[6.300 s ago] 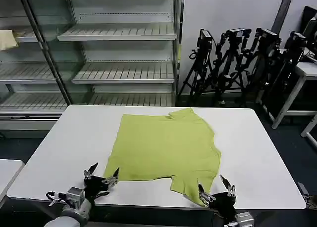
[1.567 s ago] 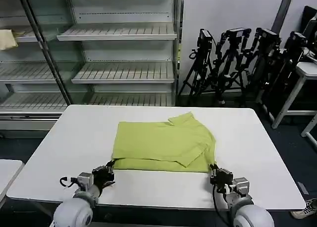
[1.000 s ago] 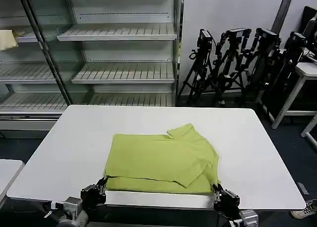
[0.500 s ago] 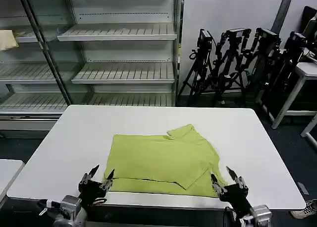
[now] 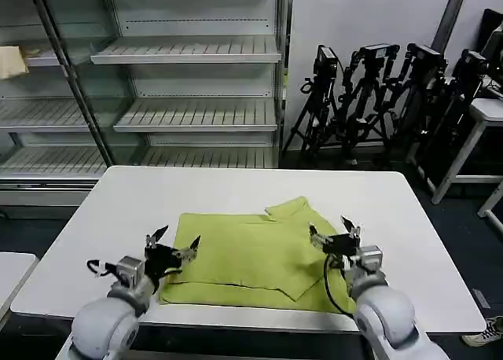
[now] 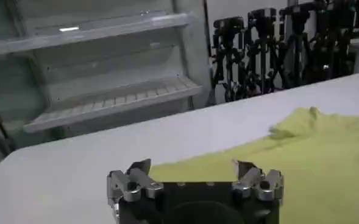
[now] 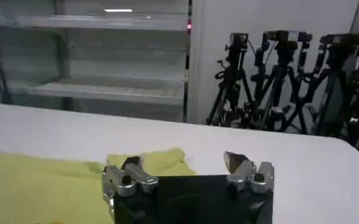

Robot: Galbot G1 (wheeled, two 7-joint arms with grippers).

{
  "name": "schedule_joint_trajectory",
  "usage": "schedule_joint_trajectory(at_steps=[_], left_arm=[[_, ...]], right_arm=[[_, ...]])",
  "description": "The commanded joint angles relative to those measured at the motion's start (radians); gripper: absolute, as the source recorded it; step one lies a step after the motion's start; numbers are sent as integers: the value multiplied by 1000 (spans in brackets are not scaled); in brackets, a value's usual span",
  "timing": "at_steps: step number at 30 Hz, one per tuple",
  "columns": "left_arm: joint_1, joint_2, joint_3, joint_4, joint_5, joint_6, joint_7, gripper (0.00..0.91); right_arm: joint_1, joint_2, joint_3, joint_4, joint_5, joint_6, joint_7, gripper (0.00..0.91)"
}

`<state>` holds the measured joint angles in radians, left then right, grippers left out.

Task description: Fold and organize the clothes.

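Observation:
The clothes are one lime-green T-shirt, folded in half and lying flat near the front of the white table, with one sleeve sticking out at its far edge. My left gripper hovers open over the shirt's left end, holding nothing. My right gripper hovers open over the right end, also holding nothing. In the left wrist view the left gripper is spread wide above the green fabric. In the right wrist view the right gripper is open above the shirt.
Metal shelving stands behind the table, with a pale yellow cloth on a left shelf. Black tripods cluster at the back right. A second white table stands at the far right. Bare tabletop surrounds the shirt.
Both grippers, shut on the shirt's front corners earlier, opened and let go. They have since risen and moved forward from the table's near edge to above the shirt's ends.

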<state>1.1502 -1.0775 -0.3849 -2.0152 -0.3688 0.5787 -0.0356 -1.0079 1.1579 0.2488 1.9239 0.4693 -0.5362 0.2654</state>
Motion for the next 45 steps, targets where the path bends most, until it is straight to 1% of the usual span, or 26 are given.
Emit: schedule_joint_trajectory(at_steps=[1, 5, 8, 14, 22, 29, 30, 31, 36, 39, 45], left_arm=[[-277, -12, 92, 279, -74, -1, 15, 907], [-326, -30, 90, 404, -75, -1, 27, 907], [-358, -28, 89, 459, -79, 0, 41, 907], [-375, -27, 100, 498, -74, 0, 54, 907], [-374, -36, 90, 540, -75, 2, 55, 907], [-363, -41, 84, 540, -93, 1, 53, 907], [-363, -41, 83, 539, -95, 2, 53, 121], [-363, -42, 83, 539, -95, 2, 52, 10], [-349, -39, 87, 533, -104, 1, 57, 10], [-344, -40, 88, 527, -104, 1, 57, 20], [-336, -45, 93, 519, -103, 1, 63, 10]], right_arm=[[329, 65, -134, -328, 75, -31, 41, 907], [399, 116, -135, -468, 79, -25, 36, 907], [428, 144, -129, -528, 79, -23, 33, 907], [441, 172, -125, -585, 83, -3, 20, 907], [444, 194, -135, -623, 71, -12, 25, 907], [444, 203, -139, -634, 69, -12, 29, 907], [445, 205, -139, -637, 69, -11, 32, 40], [446, 205, -139, -638, 69, -10, 33, 0], [441, 199, -141, -635, 110, -17, 22, 0], [439, 200, -140, -636, 115, -16, 22, 0], [433, 196, -134, -629, 121, -14, 13, 0]])
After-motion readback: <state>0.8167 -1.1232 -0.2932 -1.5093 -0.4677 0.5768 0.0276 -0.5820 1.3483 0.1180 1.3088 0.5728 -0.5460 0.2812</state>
